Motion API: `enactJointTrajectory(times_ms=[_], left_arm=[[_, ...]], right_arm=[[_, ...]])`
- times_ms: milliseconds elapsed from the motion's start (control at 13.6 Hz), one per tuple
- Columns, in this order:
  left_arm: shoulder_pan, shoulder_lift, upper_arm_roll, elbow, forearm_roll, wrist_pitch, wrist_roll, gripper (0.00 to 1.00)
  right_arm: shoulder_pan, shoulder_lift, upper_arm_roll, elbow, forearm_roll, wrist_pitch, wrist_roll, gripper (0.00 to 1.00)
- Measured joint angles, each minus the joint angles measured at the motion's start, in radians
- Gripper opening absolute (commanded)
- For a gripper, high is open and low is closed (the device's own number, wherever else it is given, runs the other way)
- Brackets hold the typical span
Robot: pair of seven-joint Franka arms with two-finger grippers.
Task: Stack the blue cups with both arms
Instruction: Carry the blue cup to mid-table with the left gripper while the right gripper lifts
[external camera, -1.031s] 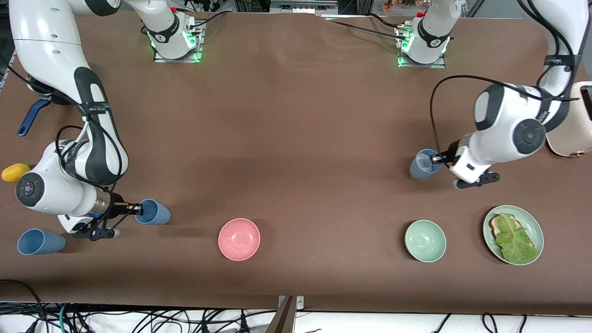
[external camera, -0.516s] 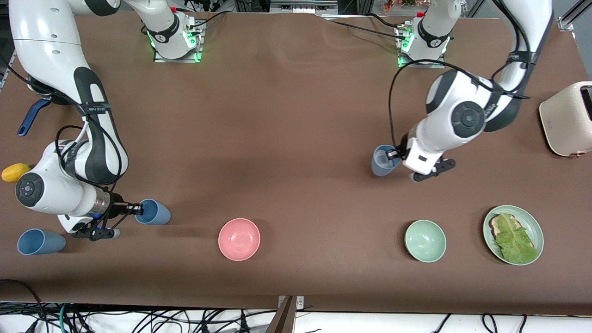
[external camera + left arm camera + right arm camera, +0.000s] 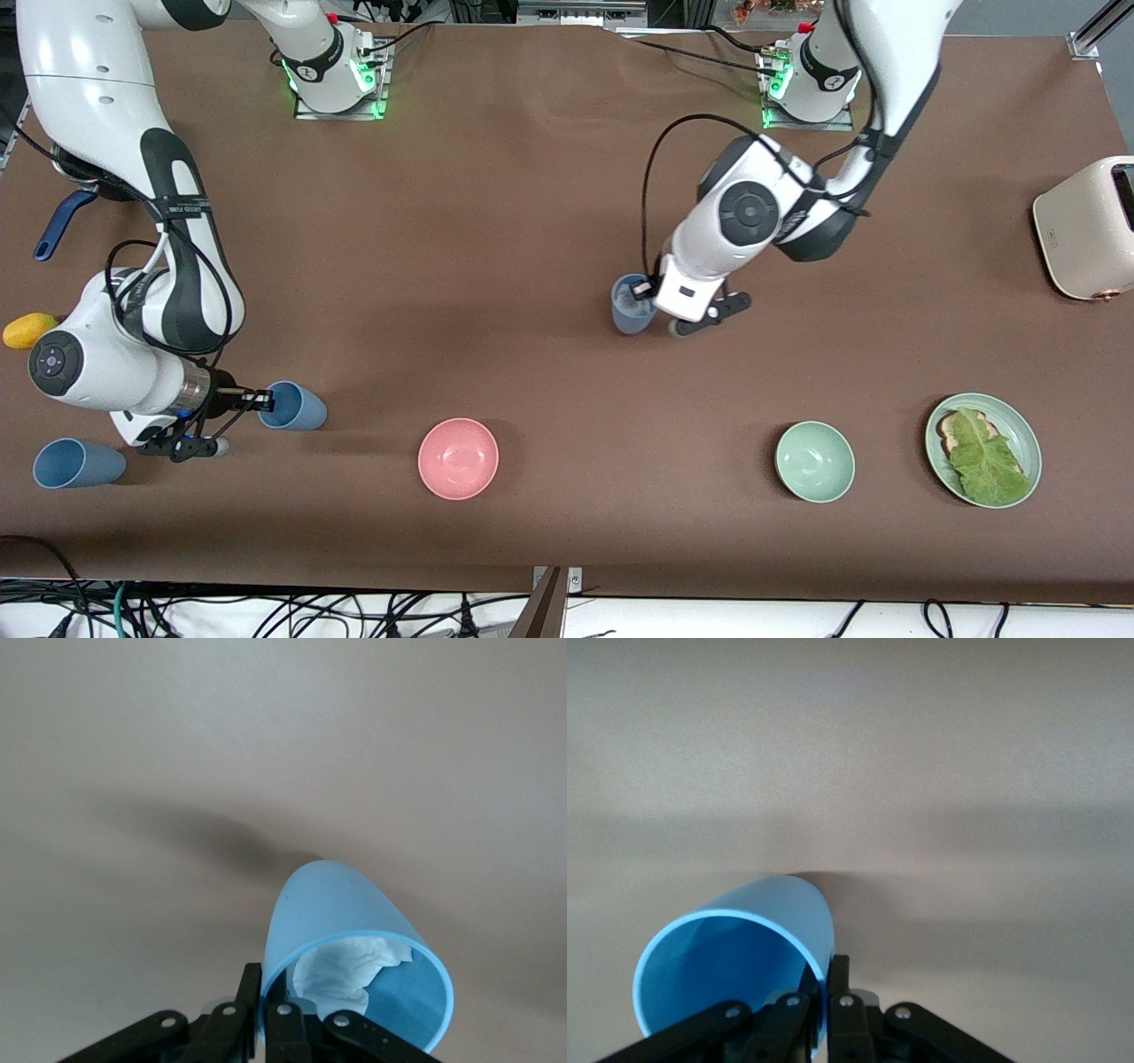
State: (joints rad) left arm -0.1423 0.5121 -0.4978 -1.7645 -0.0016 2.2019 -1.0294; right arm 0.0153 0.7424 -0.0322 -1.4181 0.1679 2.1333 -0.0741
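My left gripper (image 3: 651,289) is shut on the rim of a slate-blue cup (image 3: 630,306), one finger inside and one outside, and holds it over the middle of the table. In the left wrist view that cup (image 3: 341,917) has crumpled white paper (image 3: 350,964) inside, and the left gripper (image 3: 267,981) pinches its wall. My right gripper (image 3: 263,400) is shut on the rim of a brighter blue cup (image 3: 299,408) low over the table at the right arm's end. The right wrist view shows this cup (image 3: 735,948) empty, its wall in the right gripper (image 3: 830,973). A third blue cup (image 3: 75,463) lies beside the right arm.
A pink bowl (image 3: 458,458) and a mint-green bowl (image 3: 815,462) sit nearer the front camera. A green plate (image 3: 1017,420) with toast and lettuce is beside the mint bowl. A cream toaster (image 3: 1085,229) stands at the left arm's end. A yellow fruit (image 3: 29,330) lies at the right arm's end.
The left arm has swung its cup from the left arm's end of the table to over the middle. The right arm and its cup have stayed where they were.
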Motion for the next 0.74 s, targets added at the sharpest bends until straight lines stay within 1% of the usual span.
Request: enactJointTrajectory(times_ms=[221, 442, 736], left_arm=[[-0.049, 0.069, 0.005, 0.052, 0.014, 0.003, -0.012, 0.00], [-0.059, 0.120, 0.008, 0.073, 0.046, 0.003, -0.013, 0.00], [-0.073, 0.158, 0.012, 0.101, 0.046, 0.002, -0.012, 0.00]], right_arm=[[0.005, 0.000, 0.005, -0.001, 0.014, -0.003, 0.006, 0.00], [0.013, 0.000, 0.006, -0.001, 0.015, -0.003, 0.025, 0.00], [0.014, -0.001, 0.007, -0.001, 0.018, -0.020, 0.048, 0.00]])
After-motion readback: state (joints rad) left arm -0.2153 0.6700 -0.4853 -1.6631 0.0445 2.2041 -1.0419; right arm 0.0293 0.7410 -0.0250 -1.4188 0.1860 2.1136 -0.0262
